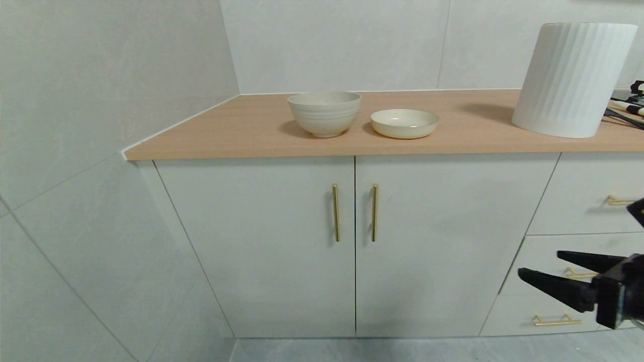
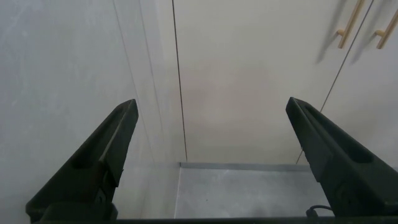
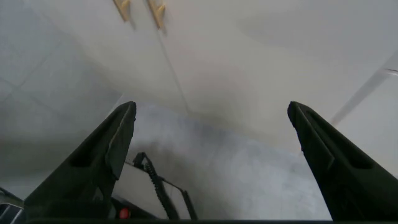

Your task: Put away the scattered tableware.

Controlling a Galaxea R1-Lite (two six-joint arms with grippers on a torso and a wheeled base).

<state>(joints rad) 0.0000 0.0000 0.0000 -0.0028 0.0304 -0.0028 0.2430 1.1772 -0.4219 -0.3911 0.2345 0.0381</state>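
Two pieces of tableware stand upright, mouths up, near the front edge of the light brown wooden bench (image 1: 226, 131): a deep, pale grey-beige ribbed bowl (image 1: 324, 113) and, just beside it on the robot's right without touching, a shallow cream round dish (image 1: 405, 123). Both are round, so neither has a long axis or points any way but up. Well apart to the right stands a tall white fluted cylindrical container (image 1: 573, 78), and beyond it a few slim dark and pale utensils (image 1: 626, 106) lie flat, cut off by the edge of the view, their long axes running roughly along the bench. Under the bench are two pale cabinet doors, shut, with a left slim brass bar handle (image 1: 335, 212) and a right slim brass bar handle (image 1: 374, 212) upright on either side of the seam. The right arm's jaws sit low before the pale drawers with brass pulls (image 1: 553, 320), tips pointing left, spread wide and holding nothing. The left arm's jaws are likewise spread wide and empty, facing the cabinet front and grey floor (image 2: 236, 193)
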